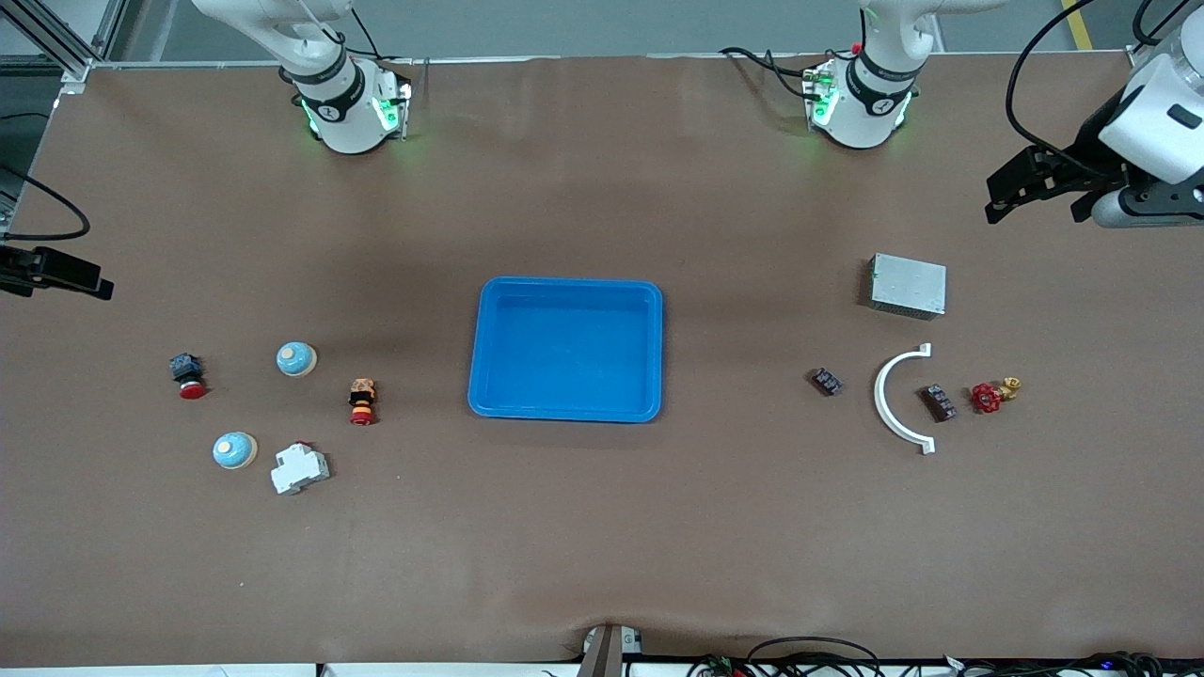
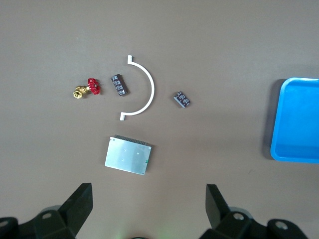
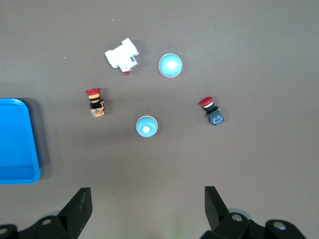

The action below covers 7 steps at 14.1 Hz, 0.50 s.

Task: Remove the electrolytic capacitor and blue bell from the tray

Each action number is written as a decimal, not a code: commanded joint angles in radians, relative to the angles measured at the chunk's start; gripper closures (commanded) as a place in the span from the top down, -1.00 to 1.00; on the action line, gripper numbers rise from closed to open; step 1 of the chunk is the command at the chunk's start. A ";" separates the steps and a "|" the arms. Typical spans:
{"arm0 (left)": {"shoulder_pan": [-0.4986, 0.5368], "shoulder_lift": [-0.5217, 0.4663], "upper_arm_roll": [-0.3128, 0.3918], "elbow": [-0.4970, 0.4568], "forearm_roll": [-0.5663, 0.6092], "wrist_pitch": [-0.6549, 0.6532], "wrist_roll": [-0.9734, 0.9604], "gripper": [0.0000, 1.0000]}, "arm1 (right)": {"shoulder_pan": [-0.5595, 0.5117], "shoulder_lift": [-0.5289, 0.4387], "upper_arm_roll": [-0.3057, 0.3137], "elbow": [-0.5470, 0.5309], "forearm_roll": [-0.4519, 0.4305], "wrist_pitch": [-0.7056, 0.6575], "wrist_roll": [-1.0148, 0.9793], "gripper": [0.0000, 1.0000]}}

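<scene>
Capacitors: you have two small dark ones toward the left arm's end of the bench [image 1: 602,527]. One capacitor [image 1: 827,382] [image 2: 182,99] lies between the blue tray [image 1: 564,411] [image 2: 294,154] and the white arc [image 1: 889,400] [image 2: 147,92]; the second capacitor [image 1: 939,401] [image 2: 119,85] sits inside the arc's curve, just beside a red-handled valve [image 1: 992,394] [image 2: 87,89]. A grey metal box [image 1: 907,286] [image 2: 128,155] lies farther from the front camera than these.

Your two bells are toward the right arm's end. One bell [image 1: 296,358] [image 3: 146,126] lies between a red-capped button [image 1: 188,374] [image 3: 213,111] and an orange-bodied button [image 1: 362,401] [image 3: 95,103]. The nearer bell [image 1: 234,450] [image 3: 170,65] sits just beside a white breaker [image 1: 299,468] [image 3: 122,55].

The tray stands mid-bench with nothing in it.

Your left pincer [image 1: 1011,193] [image 2: 148,199] hangs over the bench's edge at its own end, fingers spread wide, gripping nothing. Your right pincer [image 1: 56,273] [image 3: 148,199] hangs over the edge at its end, likewise wide open and holding nothing.
</scene>
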 commanded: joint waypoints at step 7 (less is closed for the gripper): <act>0.007 -0.019 -0.008 -0.005 0.032 -0.021 0.013 1.00 | 0.029 0.012 0.000 0.042 0.007 0.014 0.005 1.00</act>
